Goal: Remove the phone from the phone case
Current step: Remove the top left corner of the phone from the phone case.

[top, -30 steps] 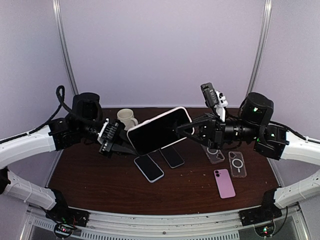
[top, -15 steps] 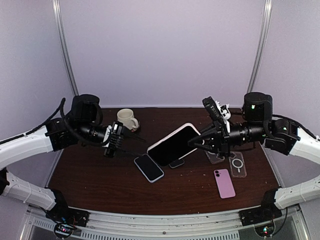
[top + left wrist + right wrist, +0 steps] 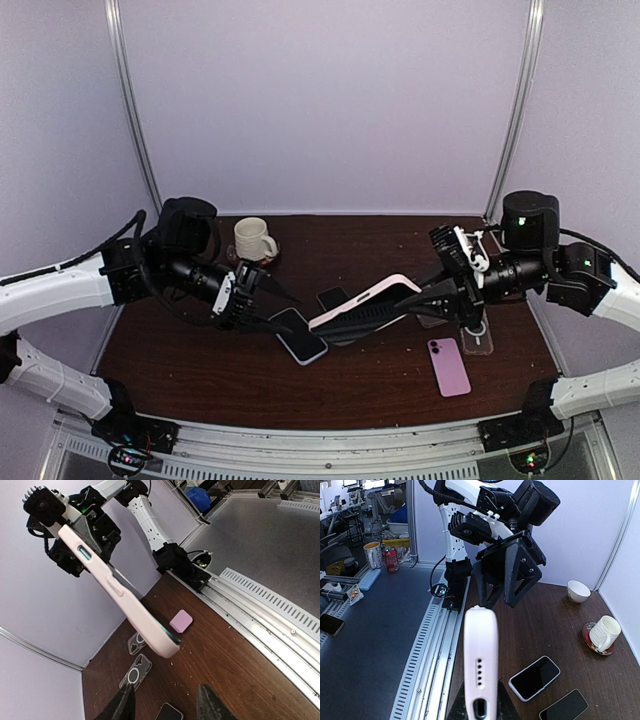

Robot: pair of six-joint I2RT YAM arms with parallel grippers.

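A phone in a pale pink case (image 3: pixel 365 305) hangs tilted well above the middle of the brown table (image 3: pixel 200 360). My right gripper (image 3: pixel 425 298) is shut on its right end. In the right wrist view the case (image 3: pixel 481 655) shows edge-on, its port end between my fingers (image 3: pixel 457 707). My left gripper (image 3: pixel 262 300) is open and empty, just left of the case's free end and apart from it. In the left wrist view the case (image 3: pixel 115 587) slants above my spread fingers (image 3: pixel 122 707).
A black phone in a clear case (image 3: pixel 298 335) lies under the left gripper, with another black phone (image 3: pixel 335 298) behind it. A white mug (image 3: pixel 253 238) stands back left. Two clear cases (image 3: pixel 475 330) and a pink phone (image 3: pixel 448 366) lie to the right.
The left gripper has let go of the cased phone and dropped toward the table. The right gripper has carried the phone down and to the right, turning its long edge toward the top camera.
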